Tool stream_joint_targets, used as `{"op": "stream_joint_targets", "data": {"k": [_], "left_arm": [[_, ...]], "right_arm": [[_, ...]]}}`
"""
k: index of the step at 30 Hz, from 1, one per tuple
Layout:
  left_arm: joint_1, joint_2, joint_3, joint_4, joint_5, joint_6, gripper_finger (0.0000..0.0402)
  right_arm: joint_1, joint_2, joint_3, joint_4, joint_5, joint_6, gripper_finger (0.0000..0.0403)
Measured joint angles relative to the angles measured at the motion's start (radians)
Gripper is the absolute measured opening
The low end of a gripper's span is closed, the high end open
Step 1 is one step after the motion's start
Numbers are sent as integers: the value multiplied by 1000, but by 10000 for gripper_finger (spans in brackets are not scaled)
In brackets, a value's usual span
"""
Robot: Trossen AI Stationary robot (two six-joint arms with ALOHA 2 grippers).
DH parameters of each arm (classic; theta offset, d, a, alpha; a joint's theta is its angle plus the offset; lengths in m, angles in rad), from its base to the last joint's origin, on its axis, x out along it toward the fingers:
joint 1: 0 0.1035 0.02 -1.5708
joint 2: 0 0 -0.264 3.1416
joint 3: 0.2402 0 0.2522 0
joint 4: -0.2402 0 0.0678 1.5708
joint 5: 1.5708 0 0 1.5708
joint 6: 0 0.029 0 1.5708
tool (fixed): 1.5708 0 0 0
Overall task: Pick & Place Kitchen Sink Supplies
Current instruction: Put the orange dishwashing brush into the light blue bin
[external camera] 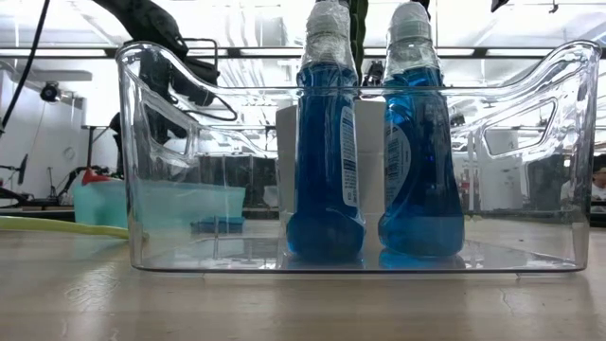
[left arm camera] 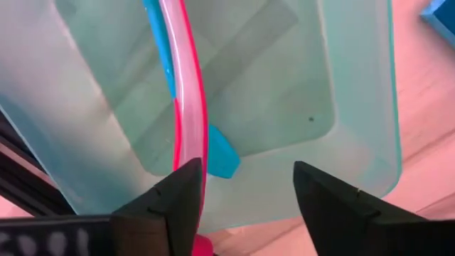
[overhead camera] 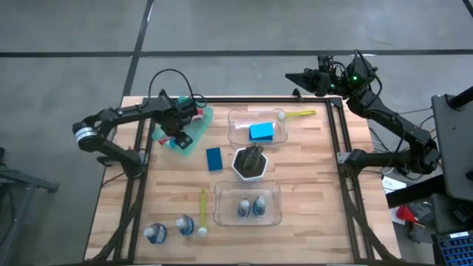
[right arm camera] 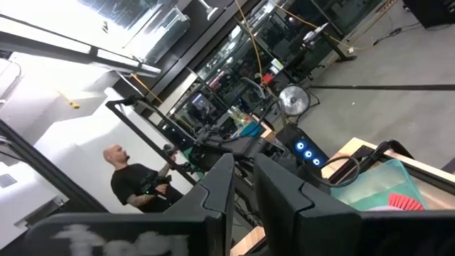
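Left gripper (left arm camera: 242,195) spread wide over green tray (left arm camera: 355,107), pink brush (left arm camera: 190,92) lying inside beside one finger. Right gripper (right arm camera: 242,188) narrow, raised off wooden table (overhead camera: 310,170); person (right arm camera: 135,181) behind.

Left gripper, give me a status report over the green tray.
Left gripper open above green tray, fingers apart. Pink brush lying in tray beside one finger, not gripped. Right gripper parked high off table's far corner. Nothing in the way.

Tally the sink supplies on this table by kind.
Sponges: 2
Bottles of blue liquid: 4
Brushes: 4 (pink brush, blue brush, yellow brush, yellow-green brush)
Total: 10
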Motion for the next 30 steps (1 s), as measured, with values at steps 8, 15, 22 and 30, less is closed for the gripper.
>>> {"op": "stream_joint_targets", "data": {"k": [8,15,22,30], "left_arm": [[5,21,-4,8,-107,47,225],[17,24,-66,40,-66,53,225],[17,24,-83,45,-66,72,192],[17,24,-71,54,-94,120,56]], "right_arm": [[0,0,0,0,2,0,52],[0,0,0,-1,5,-7,52],[0,0,0,-3,9,-11,52],[0,1,0,-13,15,-11,52]]}}
